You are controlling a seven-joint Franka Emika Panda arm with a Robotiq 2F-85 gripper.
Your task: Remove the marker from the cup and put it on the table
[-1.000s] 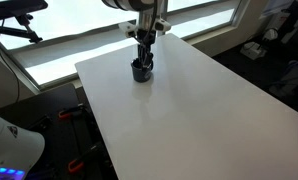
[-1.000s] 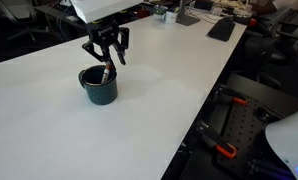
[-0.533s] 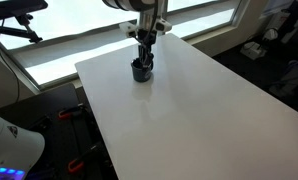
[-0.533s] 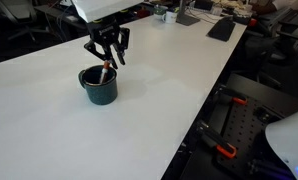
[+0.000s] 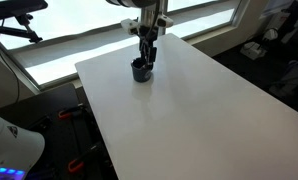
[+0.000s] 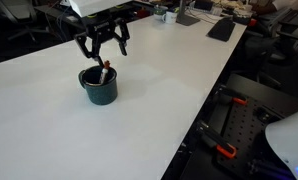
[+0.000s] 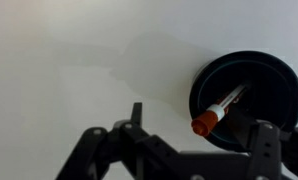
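Surface: I see the table (image 6: 164,115), plain white and smooth.
Room: a bright window (image 5: 69,50) runs behind it.
Marker (image 6: 105,72): leaning inside the cup (image 6: 99,90).
Gripper (image 6: 103,53): fingers wide apart above the cup, holding nothing.

Black skeletal tool (image 6: 103,52); smooth white arm housing (image 6: 97,7).

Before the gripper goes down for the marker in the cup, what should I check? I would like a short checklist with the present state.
1. Gripper open: ok, jaws spread above the cup.
2. Marker reachable: ok, its red end sticks out above the rim.
3. Marker end between the fingers: ok in the wrist view; height cannot tell.
4. Marker gripped: not ok, the gripper does not touch it.
5. Cup upright: ok.
6. Table bare beside the cup: ok.
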